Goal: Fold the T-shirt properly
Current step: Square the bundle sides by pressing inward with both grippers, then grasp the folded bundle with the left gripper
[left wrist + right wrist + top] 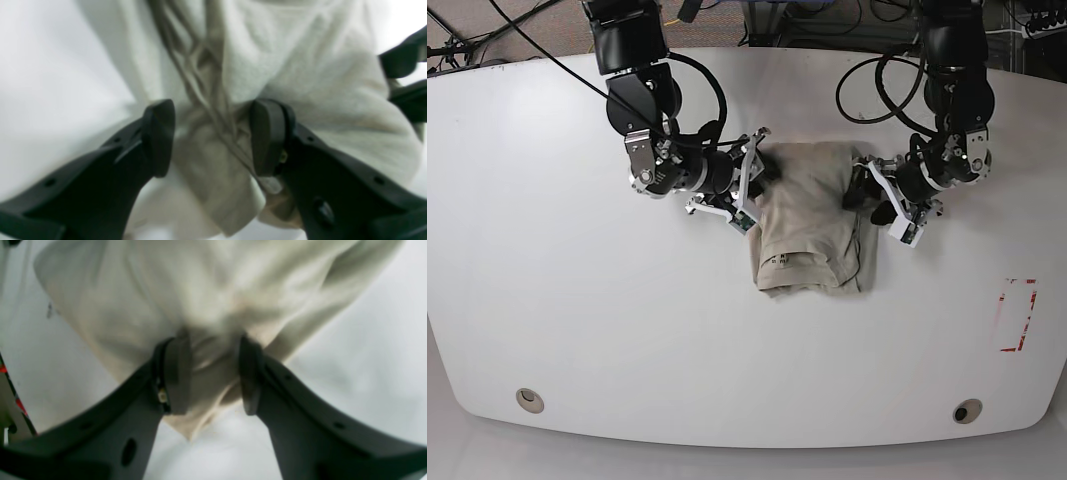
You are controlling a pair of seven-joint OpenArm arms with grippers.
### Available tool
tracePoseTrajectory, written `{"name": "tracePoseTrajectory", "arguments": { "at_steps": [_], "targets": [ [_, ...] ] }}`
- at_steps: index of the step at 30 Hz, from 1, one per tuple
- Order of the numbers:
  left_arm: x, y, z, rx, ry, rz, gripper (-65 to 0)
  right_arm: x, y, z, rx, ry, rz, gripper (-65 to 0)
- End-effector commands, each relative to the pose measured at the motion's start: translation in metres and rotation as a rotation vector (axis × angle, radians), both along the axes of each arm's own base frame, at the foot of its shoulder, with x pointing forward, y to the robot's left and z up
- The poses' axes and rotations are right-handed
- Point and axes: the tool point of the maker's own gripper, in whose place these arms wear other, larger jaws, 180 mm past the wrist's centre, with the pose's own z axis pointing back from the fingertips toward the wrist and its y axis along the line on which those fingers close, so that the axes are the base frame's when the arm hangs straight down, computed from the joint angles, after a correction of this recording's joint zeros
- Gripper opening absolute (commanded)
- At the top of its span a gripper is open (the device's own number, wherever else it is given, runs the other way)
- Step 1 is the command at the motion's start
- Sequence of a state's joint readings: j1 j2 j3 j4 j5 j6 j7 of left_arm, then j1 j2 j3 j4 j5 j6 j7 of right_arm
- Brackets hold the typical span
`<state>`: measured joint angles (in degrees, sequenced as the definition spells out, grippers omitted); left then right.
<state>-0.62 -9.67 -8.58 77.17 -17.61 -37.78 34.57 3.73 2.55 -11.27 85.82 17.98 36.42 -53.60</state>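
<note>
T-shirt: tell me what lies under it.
The T-shirt lies partly folded on the white table, which shows all around it. Whatever is beneath the cloth itself is covered and cannot be seen.

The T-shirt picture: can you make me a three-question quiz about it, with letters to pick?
1. Where does the T-shirt lie?
A. between the two grippers
B. at the table's front edge
C. on the floor

2. What colour is it?
A. red
B. khaki-beige
C. dark blue

3. What shape is it in?
A. spread flat, sleeves out
B. bunched and partly folded
C. rolled in a ball

Answers:
1 A: the left gripper and right gripper flank it.
2 B: plain pale beige cloth in all views.
3 B: layered and wrinkled, no sleeves out.
</note>
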Motion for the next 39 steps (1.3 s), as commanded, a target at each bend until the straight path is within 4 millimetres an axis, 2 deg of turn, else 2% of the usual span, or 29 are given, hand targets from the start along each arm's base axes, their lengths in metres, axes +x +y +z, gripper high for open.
{"name": "tracePoseTrajectory", "arguments": {
  "at_steps": [1,6,12,15,18,20,26,29,34,39],
  "targets": [
    [0.003,0.024,0.000,0.106,0.021,0.009,-31.1,0.011,0.003,0.014,0.018,-0.047,0.001,-42.5],
    [0.018,0.031,0.044,0.183,-0.098,-0.022,-31.1,0.016,0.006,0.044,0.036,-0.140,0.009,-42.5],
    [0.025,0.020,0.098,0.252,-0.232,-0.055,-31.1,0.021,0.004,0.073,0.029,-0.226,0.012,-42.5],
    [0.023,0.003,0.115,0.244,-0.279,-0.059,-31.1,0.025,-0.006,0.076,0.018,-0.238,-0.009,-42.5],
    [0.024,-0.012,0.126,0.218,-0.309,-0.021,-31.0,0.033,-0.025,0.077,0.012,-0.241,-0.071,-42.5],
    [0.026,-0.024,0.130,0.216,-0.316,0.003,-28.3,0.037,-0.034,0.077,0.011,-0.242,-0.101,-42.5],
    [0.033,-0.060,0.125,0.192,-0.304,0.095,-14.7,0.043,-0.058,0.076,-0.013,-0.246,-0.155,-42.3],
    [0.030,-0.070,0.111,0.167,-0.271,0.138,-13.6,0.043,-0.059,0.075,-0.015,-0.242,-0.159,-42.5],
    [0.023,-0.088,0.064,0.136,-0.193,0.104,-13.8,0.044,-0.060,0.077,-0.016,-0.248,-0.158,-42.5],
    [0.009,-0.079,0.009,0.136,-0.088,0.121,-13.8,0.047,-0.070,0.077,-0.018,-0.247,-0.191,-42.5]
  ]
}}
